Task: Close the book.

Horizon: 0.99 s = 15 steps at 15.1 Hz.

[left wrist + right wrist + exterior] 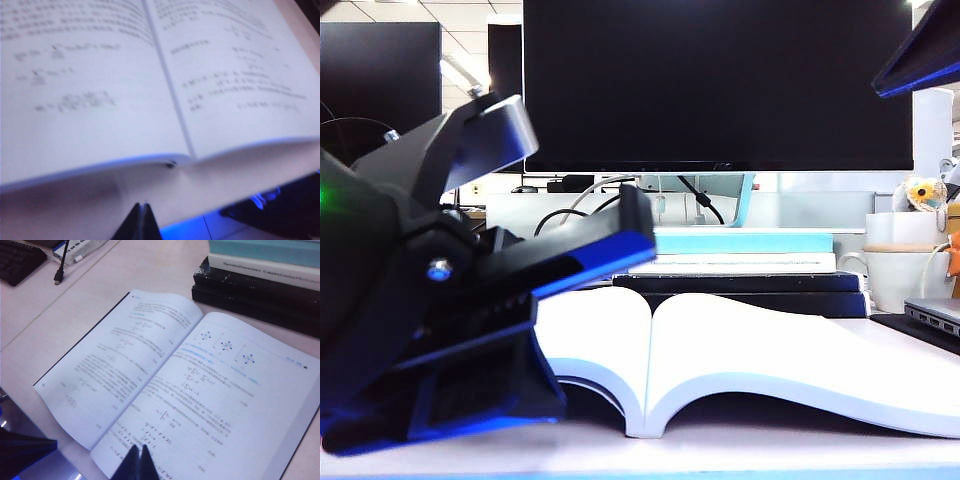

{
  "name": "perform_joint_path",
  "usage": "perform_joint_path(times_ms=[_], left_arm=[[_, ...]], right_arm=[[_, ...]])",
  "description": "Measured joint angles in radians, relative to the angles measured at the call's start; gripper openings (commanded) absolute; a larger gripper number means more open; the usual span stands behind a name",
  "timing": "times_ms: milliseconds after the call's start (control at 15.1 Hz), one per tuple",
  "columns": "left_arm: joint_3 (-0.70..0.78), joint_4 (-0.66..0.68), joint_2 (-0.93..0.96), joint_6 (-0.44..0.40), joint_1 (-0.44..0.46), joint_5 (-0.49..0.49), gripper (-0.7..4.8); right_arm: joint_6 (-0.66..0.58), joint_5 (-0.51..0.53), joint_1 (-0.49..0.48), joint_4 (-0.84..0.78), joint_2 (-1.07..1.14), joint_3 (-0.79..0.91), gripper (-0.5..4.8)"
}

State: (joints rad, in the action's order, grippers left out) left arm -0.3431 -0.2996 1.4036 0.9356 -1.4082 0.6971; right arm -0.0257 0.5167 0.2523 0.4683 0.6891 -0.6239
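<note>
Both pincers, left (143,220) and right (138,462), pinched together beside open book (175,385).

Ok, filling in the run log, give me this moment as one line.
book: open flat, untouched | left gripper: shut, low at book's near edge | right gripper: shut, above pages | stack: behind book

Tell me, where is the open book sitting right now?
The open book lies flat at the table's front middle in the exterior view, just before a stack of books. The left gripper hangs over its left page; the right gripper hovers above it.
</note>
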Motion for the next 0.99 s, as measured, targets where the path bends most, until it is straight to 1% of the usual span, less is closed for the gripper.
perform_joint_path(times_ms=[132, 265, 331, 463, 595, 727, 794, 860, 992], left_arm=[[0.0, -0.002, 0.0, 0.0, 0.008, 0.018, -0.06], [0.0, -0.018, 0.025, 0.0, 0.031, 0.005, -0.06], [0.0, -0.019, 0.031, 0.001, 0.038, -0.006, -0.06], [-0.027, -0.024, 0.071, 0.0, 0.084, -0.064, -0.06], [-0.055, -0.027, 0.1, -0.005, 0.11, -0.089, -0.06], [-0.071, -0.029, 0.103, -0.021, 0.123, -0.091, -0.06], [-0.072, -0.027, 0.105, -0.029, 0.129, -0.077, -0.06], [-0.076, -0.023, 0.105, -0.046, 0.145, -0.056, -0.06], [-0.09, -0.024, 0.105, -0.1, 0.181, -0.049, -0.06]], right_arm=[[0.0, 0.0, 0.0, 0.0, 0.0, 0.0, -0.04], [0.0, 0.0, 0.0, -0.002, 0.0, 0.0, -0.04], [0.0, 0.0, 0.0, -0.006, 0.0, 0.0, -0.04], [0.0, 0.0, 0.0, -0.01, 0.0, 0.0, -0.04], [0.0, 0.001, 0.0, -0.01, 0.0, 0.0, -0.04], [0.0, 0.0, 0.0, -0.01, 0.0, 0.0, -0.04], [0.0, 0.0, 0.0, -0.01, 0.0, 0.0, -0.04], [0.0, 0.0, 0.0, -0.01, 0.0, 0.0, -0.04], [0.0, 0.0, 0.0, -0.01, 0.0, 0.0, -0.04]])
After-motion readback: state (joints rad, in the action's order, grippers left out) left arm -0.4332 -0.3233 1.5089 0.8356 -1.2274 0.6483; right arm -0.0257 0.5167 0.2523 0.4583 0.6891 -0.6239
